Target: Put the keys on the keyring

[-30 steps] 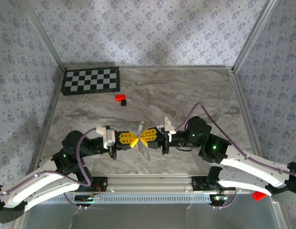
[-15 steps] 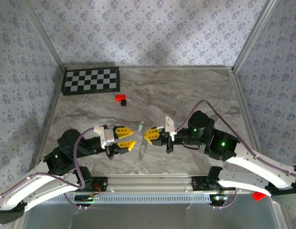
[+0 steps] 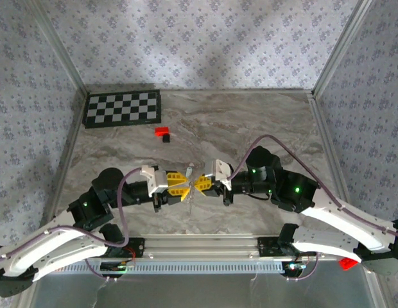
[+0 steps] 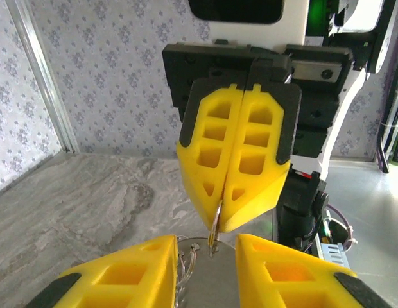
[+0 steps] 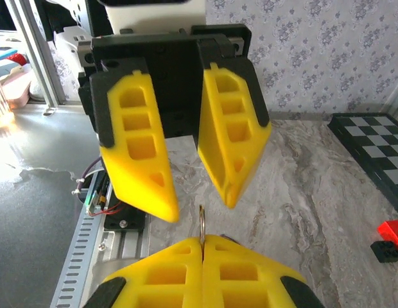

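Near edge: both arms are being held bent inward from their bases, with the two grippers being kept tip to tip, high over the marbled table (image 3: 263,122).

Left gripper (image 3: 184,187): its yellow fingers are being held apart, and nothing is being clasped between them. The gap is being shown plainly from the right wrist.

Right gripper (image 3: 197,185): its jaws are being pressed fully together, and the thin wire keyring (image 4: 215,219) is being pinched edge-on at the very tips. The keyring is being held so that it pokes out beyond those tips and toward the gap of the left gripper, without touching either left finger.

From the left wrist, further wire loops are being seen hanging just below the pinched part. A flat pale grey metal piece, apparently the key (image 4: 208,282), is being shown low between the left fingers. It is blurred, and whether it is being touched by those fingers cannot be told.

Farther back, well apart from the grippers, a small red-and-black block (image 3: 163,133) is lying on the table. Beyond it a checkerboard (image 3: 122,108) is lying flat in the far left corner, with patterned walls (image 3: 199,38) behind.
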`<control>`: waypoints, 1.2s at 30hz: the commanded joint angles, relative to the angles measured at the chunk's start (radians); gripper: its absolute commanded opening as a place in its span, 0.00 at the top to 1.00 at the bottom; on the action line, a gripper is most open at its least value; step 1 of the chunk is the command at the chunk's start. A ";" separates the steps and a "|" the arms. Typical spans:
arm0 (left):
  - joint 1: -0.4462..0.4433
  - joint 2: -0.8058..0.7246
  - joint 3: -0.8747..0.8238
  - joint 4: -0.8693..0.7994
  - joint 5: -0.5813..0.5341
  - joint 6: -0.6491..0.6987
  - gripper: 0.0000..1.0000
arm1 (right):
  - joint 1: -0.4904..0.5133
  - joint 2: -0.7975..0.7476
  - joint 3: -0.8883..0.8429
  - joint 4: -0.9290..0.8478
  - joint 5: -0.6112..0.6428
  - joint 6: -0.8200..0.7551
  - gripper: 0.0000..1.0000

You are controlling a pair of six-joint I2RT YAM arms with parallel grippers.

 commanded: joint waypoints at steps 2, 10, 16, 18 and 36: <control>-0.004 0.010 0.039 0.013 0.006 0.007 0.73 | -0.008 -0.002 0.039 0.004 -0.029 -0.014 1.00; -0.004 0.021 0.039 0.021 0.004 0.011 0.82 | -0.010 0.002 0.029 0.006 -0.041 -0.014 1.00; -0.004 0.026 0.040 0.024 0.005 0.010 0.88 | -0.017 0.006 0.026 0.005 -0.053 -0.016 1.00; -0.004 0.025 0.048 0.016 0.004 0.014 0.88 | -0.022 0.009 0.024 0.000 -0.063 -0.017 1.00; -0.004 0.052 0.091 -0.025 0.000 0.038 0.86 | -0.045 -0.009 0.008 0.019 -0.103 -0.014 1.00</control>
